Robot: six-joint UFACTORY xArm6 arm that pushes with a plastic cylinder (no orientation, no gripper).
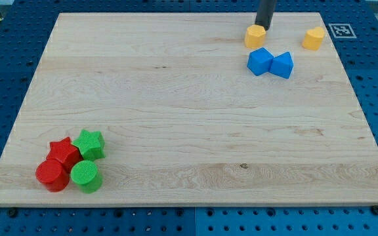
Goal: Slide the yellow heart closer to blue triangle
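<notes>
Tabletop (pixel 176 111): pale wooden board with visible grain, on a blue perforated base; the whole middle and the view's right lower part lie open.
Rod: dark, straight, entering from the view's top edge; my tip (pixel 262 27) sits at the top side of a yellow block, touching it or nearly so.
Claw: the arm carries none, only the rod (so nothing is held).
Blue pair: a blue block (pixel 260 61) of uneven outline and a blue triangle (pixel 283 65), side by side and touching, near the view's top right.
Yellow blocks: one yellow block (pixel 255 36) just above the blue pair; another yellow block (pixel 314 39) to the view's right, close to the board's right edge. The one to the right is the heart.
Corner cluster (view's bottom left): red star (pixel 64 152), green star (pixel 90 143), red cylinder (pixel 51 176), green cylinder (pixel 84 176), packed together near the edges.
Marker: a black-and-white tag (pixel 340 30) beyond the top right corner.
</notes>
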